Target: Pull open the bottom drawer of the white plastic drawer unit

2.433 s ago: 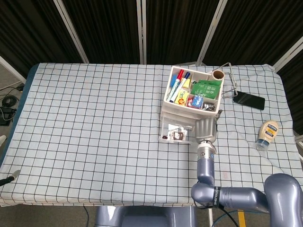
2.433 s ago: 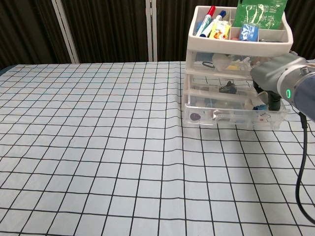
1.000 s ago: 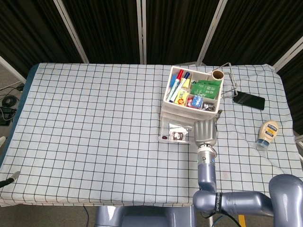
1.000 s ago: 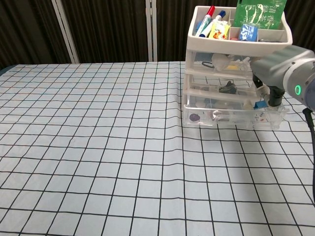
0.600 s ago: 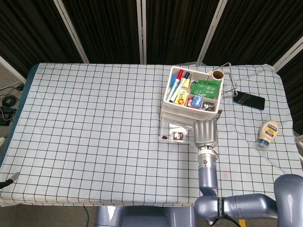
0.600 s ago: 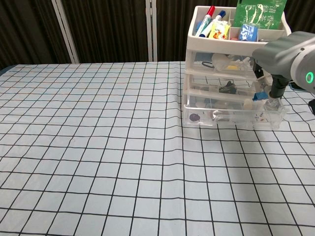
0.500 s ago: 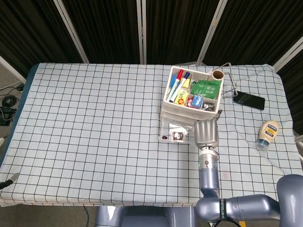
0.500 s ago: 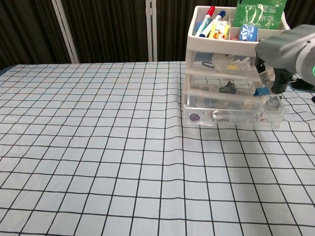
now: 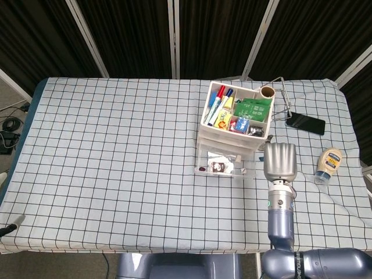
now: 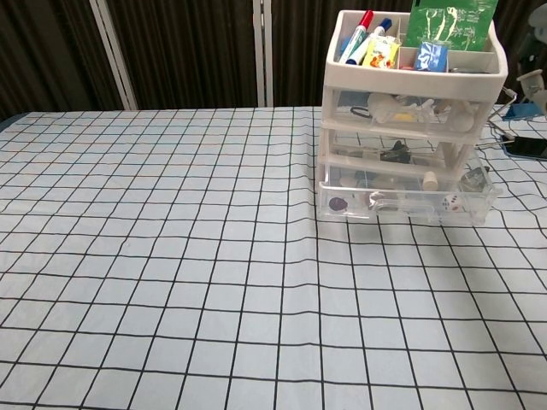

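The white plastic drawer unit stands right of the table's middle, with an open tray of markers and packets on top. Its clear bottom drawer sticks out in front of the two drawers above it, with a die and small dark bits inside. My right hand hovers to the right of the drawer, apart from it, and holds a small blue thing. Its fingers lie side by side, pointing away from me. The chest view shows part of this hand at its upper right edge. The tip of my left hand is at the left edge of the head view.
A black phone and a wire stand lie behind and right of the unit. A squeeze bottle lies near the right edge, just right of my hand. The checked cloth covers the whole table.
My right hand has taken a small blue thing out of the drawer and moved up and slightly right, to the right edge of the chest view. The bottom drawer stays pulled out.
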Tool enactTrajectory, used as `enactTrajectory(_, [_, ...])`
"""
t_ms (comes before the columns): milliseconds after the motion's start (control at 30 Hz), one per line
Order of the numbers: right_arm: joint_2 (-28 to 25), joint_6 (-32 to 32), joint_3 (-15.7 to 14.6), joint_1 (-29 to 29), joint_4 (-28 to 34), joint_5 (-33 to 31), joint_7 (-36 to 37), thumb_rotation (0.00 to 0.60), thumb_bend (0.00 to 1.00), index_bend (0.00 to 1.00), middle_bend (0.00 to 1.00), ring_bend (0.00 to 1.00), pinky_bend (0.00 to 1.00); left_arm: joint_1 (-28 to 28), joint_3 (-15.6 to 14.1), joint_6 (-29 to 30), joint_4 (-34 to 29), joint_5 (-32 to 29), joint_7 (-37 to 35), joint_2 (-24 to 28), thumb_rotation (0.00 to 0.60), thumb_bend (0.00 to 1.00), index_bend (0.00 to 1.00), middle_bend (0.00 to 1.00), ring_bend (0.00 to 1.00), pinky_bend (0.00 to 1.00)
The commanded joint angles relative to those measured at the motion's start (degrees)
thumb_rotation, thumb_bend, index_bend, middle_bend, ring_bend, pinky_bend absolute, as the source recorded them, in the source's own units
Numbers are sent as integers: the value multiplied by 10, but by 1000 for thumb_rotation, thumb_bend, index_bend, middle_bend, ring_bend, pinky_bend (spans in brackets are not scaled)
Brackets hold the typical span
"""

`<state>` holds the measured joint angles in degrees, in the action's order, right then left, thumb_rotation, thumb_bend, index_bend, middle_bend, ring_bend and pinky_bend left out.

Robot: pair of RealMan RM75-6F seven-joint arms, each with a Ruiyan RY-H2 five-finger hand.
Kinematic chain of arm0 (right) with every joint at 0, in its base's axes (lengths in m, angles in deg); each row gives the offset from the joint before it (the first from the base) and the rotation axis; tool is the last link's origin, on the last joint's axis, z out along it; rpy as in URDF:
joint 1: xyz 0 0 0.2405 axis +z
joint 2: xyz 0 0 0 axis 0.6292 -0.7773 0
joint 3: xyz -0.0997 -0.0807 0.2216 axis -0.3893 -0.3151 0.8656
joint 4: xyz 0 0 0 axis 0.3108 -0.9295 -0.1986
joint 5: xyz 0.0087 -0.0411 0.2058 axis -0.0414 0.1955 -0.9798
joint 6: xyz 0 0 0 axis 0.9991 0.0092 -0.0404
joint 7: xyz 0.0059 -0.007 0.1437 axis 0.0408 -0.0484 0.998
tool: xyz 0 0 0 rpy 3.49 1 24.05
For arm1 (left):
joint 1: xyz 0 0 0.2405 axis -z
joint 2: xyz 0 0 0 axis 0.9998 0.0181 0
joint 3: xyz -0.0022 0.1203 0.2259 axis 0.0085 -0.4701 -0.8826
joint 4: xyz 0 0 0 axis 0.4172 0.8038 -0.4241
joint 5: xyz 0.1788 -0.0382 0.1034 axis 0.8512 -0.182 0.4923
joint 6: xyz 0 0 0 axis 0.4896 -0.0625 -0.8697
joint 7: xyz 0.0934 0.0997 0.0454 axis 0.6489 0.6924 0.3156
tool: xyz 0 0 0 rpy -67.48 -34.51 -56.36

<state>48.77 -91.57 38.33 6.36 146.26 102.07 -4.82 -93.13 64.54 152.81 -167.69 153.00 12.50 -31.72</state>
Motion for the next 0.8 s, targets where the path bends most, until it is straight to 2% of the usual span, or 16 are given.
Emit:
enactTrajectory(33, [-25, 15, -8, -22, -2, 2, 30, 600, 427, 579, 1000, 1000, 930, -2, -3, 3, -1, 6, 4, -1, 600, 21, 0, 0, 0, 0])
enactTrajectory(333, [-70, 90, -41, -76, -54, 13, 124, 600, 427, 575, 1000, 1000, 929, -10, -12, 18, -4, 33, 30, -7, 600, 22, 0, 0, 0, 0])
enactTrajectory(500, [-54, 155, -66, -104, -124, 28, 195, 600, 427, 568, 1000, 1000, 929, -17, -19, 31, -3, 50, 38, -10, 600, 21, 0, 0, 0, 0])
enactTrajectory(800, [-19, 215, -77, -122, -213, 37, 249, 600, 424, 560, 1000, 1000, 929, -17, -18, 26, -2, 48, 39, -11, 600, 21, 0, 0, 0, 0])
